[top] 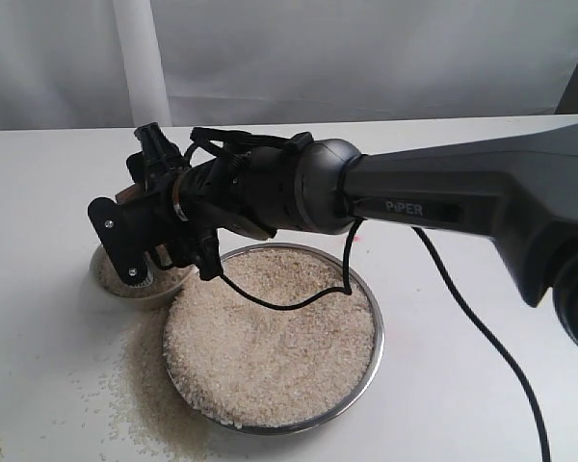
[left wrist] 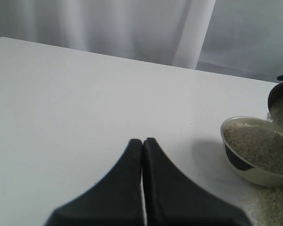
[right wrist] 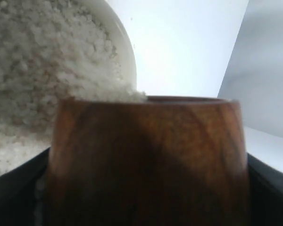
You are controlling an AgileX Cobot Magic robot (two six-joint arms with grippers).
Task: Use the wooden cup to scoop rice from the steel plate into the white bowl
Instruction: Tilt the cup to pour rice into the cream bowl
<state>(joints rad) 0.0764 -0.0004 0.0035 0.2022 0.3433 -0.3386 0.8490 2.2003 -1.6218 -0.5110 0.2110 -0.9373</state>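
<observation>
The steel plate (top: 364, 371) holds a wide mound of rice (top: 270, 337). To its left stands the white bowl (top: 164, 292) (left wrist: 254, 176) (right wrist: 125, 52), filled with rice (left wrist: 257, 146) (right wrist: 37, 61). My right gripper (top: 159, 241) reaches across and is shut on the wooden cup (right wrist: 146, 155) (left wrist: 279, 100), tipped over the bowl. Grains lie at the cup's lip (right wrist: 127, 96). In the exterior view the black fingers mostly hide the cup. My left gripper (left wrist: 142, 141) is shut and holds nothing, hovering over bare table to the side of the bowl.
Spilled grains (top: 140, 385) lie scattered on the white table (top: 443, 404) in front of the bowl and beside the plate. A black cable (top: 462, 308) trails from the right arm across the plate's rim and the table. A white curtain backs the table.
</observation>
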